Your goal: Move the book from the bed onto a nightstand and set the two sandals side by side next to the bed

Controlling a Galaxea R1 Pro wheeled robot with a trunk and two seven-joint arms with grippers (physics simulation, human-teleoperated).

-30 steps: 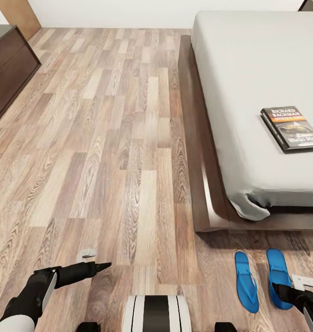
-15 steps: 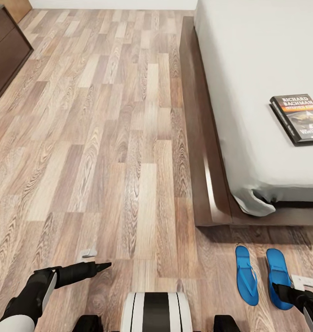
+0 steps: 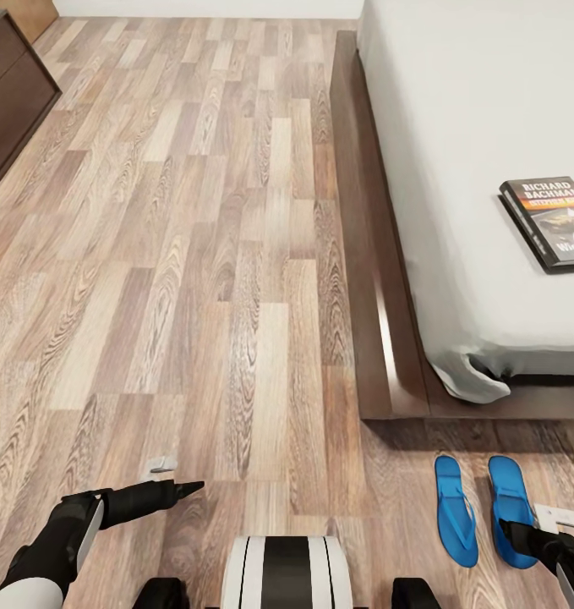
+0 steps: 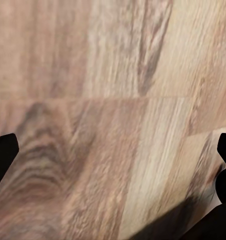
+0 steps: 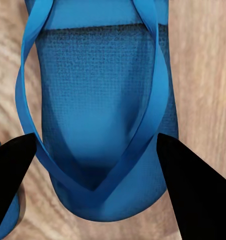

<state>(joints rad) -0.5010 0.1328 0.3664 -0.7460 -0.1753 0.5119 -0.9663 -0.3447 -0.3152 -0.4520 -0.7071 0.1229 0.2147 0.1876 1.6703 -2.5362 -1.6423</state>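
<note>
Meanwhile, the book (image 3: pixel 554 223) is seen unmoved on the bed (image 3: pixel 456 127) at three o'clock, no nightstand yet reached. One sandal is laid on the floor (image 3: pixel 194 254) beside the held one at five o'clock. The right gripper (image 5: pixel 95 150) is closed on one sandal, the left gripper (image 4: pixel 113 150) released over bare planks.

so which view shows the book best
The head view. There the book lies flat on the bed near that picture's right edge, its cover lettering readable. The right wrist view looks down on a blue sandal, and the left wrist view on wood floor.
</note>
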